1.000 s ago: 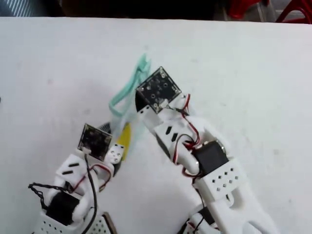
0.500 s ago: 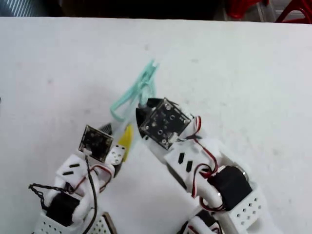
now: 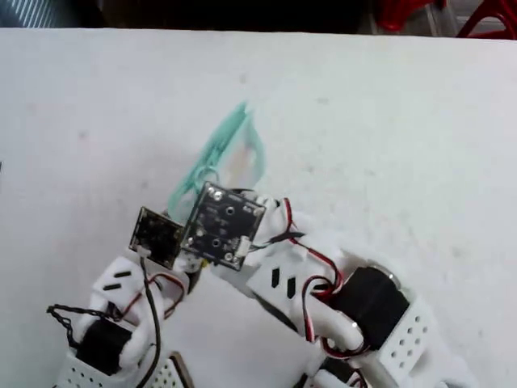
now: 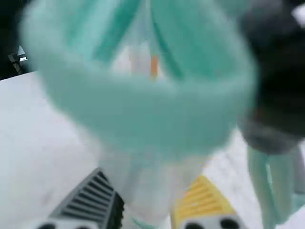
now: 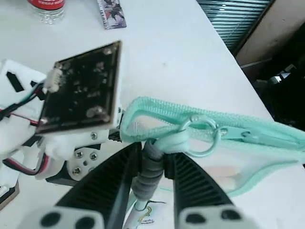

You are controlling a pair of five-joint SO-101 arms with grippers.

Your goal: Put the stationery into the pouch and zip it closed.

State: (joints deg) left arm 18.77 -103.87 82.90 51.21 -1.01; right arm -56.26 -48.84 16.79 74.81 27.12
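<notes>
Swung down and across toward its partner over the past second, the right arm's camera board now sits just beside the left arm's camera board in the high view. The mint-green pouch has tipped, so its clear side faces up on the white table.

The left gripper is pinched narrow on the pouch's near end. The clear wall is caught between its grey and yellow pads, apparently to anchor the bag and keep the mouth raised off the table.

The right gripper is closed on the zip's pull strap, gripping its ribbed grey sleeve. The strap's green end loops through the zip's pull ring. That grip looks chosen to pull the zip by its strap.

The zip slider and its pull ring sit along the teeth. The zip is judged not yet closed.
</notes>
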